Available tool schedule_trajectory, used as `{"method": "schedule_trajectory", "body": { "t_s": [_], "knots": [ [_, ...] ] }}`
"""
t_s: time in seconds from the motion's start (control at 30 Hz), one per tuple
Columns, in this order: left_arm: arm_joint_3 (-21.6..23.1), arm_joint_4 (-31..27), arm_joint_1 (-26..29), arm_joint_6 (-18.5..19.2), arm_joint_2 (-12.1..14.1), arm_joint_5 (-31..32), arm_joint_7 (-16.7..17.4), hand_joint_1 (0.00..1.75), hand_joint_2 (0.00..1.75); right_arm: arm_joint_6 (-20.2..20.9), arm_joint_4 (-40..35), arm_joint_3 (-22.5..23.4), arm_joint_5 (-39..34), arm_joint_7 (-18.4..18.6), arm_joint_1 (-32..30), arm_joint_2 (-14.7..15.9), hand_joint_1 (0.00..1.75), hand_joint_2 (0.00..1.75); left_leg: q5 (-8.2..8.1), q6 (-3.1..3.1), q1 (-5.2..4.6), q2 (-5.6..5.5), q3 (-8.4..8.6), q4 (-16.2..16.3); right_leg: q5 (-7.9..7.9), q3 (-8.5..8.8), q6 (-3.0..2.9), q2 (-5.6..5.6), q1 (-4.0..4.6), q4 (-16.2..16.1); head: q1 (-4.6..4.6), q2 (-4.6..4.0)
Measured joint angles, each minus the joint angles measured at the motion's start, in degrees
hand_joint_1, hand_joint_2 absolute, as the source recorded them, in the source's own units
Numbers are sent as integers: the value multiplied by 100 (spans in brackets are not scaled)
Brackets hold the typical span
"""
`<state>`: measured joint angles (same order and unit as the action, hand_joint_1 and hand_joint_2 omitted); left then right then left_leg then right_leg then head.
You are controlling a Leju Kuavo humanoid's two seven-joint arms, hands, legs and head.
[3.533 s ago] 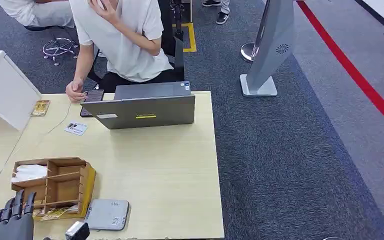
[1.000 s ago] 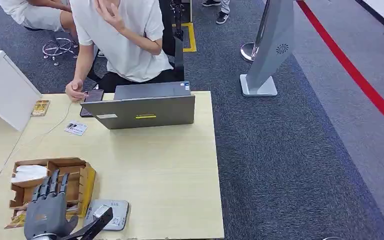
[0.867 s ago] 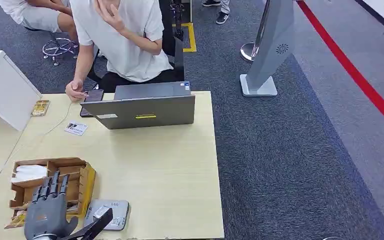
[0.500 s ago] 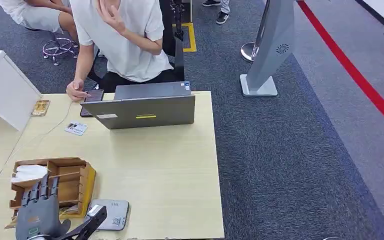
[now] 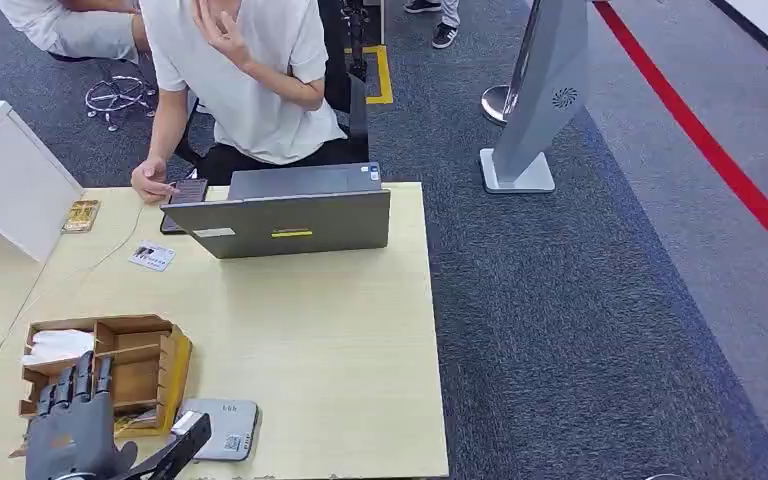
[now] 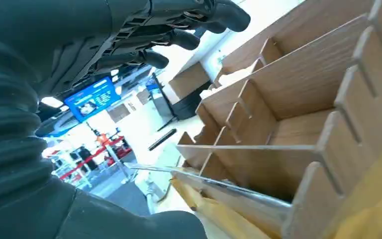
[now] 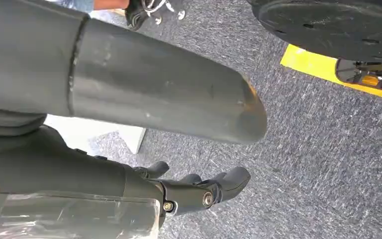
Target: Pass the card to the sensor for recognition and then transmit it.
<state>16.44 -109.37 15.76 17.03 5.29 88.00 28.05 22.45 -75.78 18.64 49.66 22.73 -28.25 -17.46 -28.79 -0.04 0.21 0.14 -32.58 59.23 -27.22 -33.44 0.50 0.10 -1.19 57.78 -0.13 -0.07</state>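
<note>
Left hand [image 5: 70,435] sits over the near-left corner of the tabletop [image 5: 330,330], fingers spread and pointing away from the robot, overlapping the near edge of the wooden organizer [image 5: 130,365]. Nothing visibly held: thumb sticks out toward the sensor [image 5: 218,428], which is a grey flat pad lying at the near edge just beside the organizer. In the left wrist view the fingers [image 6: 179,37] hang apart above the organizer's slotted compartments [image 6: 288,124], not touching the dividers

Card: cannot tell for sure which one is the task's. A thin flat sheet [image 6: 214,184] lies in the nearest slot under the hand in the wrist view, and yellowish cards [image 5: 125,425] show at the organizer's near edge in the head view. Another small white card [image 5: 151,257] lies apart near the far-left part of the tabletop, by a thin cable

Right hand [image 7: 199,191] hangs over grey carpet in its wrist view, fingers held out nearly straight, nothing in them

Rest: grey laptop [image 5: 285,212] at the far edge, lid toward the robot; a person in a white shirt [image 5: 245,80] seated behind it, one hand [image 5: 150,182] on a dark device at the far-left edge. White paper [image 5: 58,345] in the organizer's far-left compartment. White box [image 5: 5,175] beyond the left edge. Grey floor stand [image 5: 545,100] well off the table on the carpet, red floor line [image 5: 710,150] past it
</note>
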Motion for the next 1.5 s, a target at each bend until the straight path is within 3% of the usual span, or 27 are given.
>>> {"method": "schedule_trajectory", "body": {
  "t_s": [0.17,0.6,1.5],
  "knots": [
    [-50,-46,1,142,2,0,168,0,175,0,4,0,0,17,18,0,0,0,0,0,0,0,0,0,0,0,0,0,0,0,0,-2],
    [-610,-44,13,146,-17,0,107,0,175,9,63,42,9,0,61,0,0,0,0,0,0,0,0,0,0,0,0,0,0,0,-2,0],
    [-647,83,0,48,-153,0,-145,0,175,24,114,77,113,-74,97,0,0,0,0,0,0,1,1,0,0,-1,0,0,0,0,-2,0]
  ]
}}
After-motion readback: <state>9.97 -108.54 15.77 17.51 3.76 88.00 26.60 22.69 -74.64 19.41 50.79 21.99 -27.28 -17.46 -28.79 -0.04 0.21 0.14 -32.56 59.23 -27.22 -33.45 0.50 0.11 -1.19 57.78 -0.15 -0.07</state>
